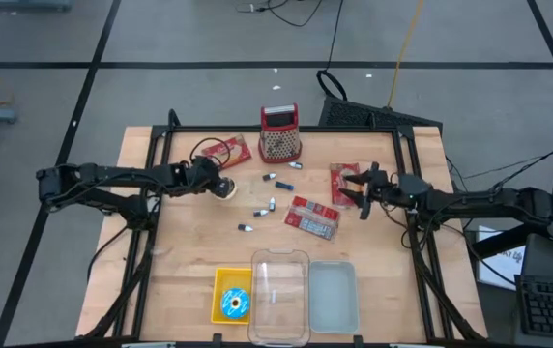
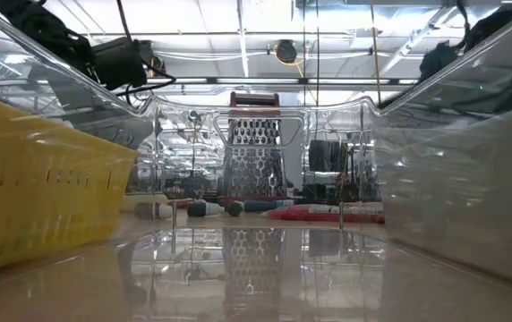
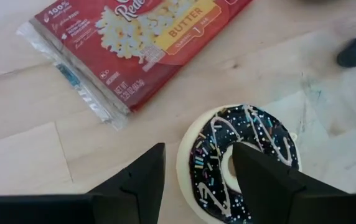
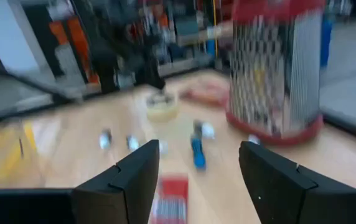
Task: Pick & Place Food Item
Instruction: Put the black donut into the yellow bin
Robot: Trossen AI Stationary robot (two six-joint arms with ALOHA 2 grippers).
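Note:
A chocolate-iced doughnut [image 3: 252,134] with sprinkles lies flat on the wooden table [image 1: 189,251], left of centre, beside a red popcorn packet [image 3: 134,37]. My left gripper [image 3: 196,158] slants down over it, open. One finger [image 3: 262,180] stands over the doughnut's hole, the other [image 3: 142,180] outside its rim. In the high view the doughnut [image 1: 225,190] shows just past the left gripper [image 1: 217,184]. My right gripper [image 1: 359,189] hovers level and open at the table's right side, above another popcorn packet [image 1: 342,174], with nothing between its fingers. My left gripper straddles one side of the doughnut's ring [image 3: 193,155] from above, slanting down. A strip of bare wood shows between the outer finger and the rim. Whether the finger over the hole touches the doughnut, I cannot tell. The doughnut lies flat on the table.
A red-topped metal grater [image 1: 279,132] stands at the far middle. A third popcorn packet [image 1: 312,217] and several small batteries [image 1: 267,206] lie around the centre. At the near edge sit a yellow tray [image 1: 220,280] with a blue doughnut [image 1: 235,304], a clear container [image 1: 278,295] and a grey tray.

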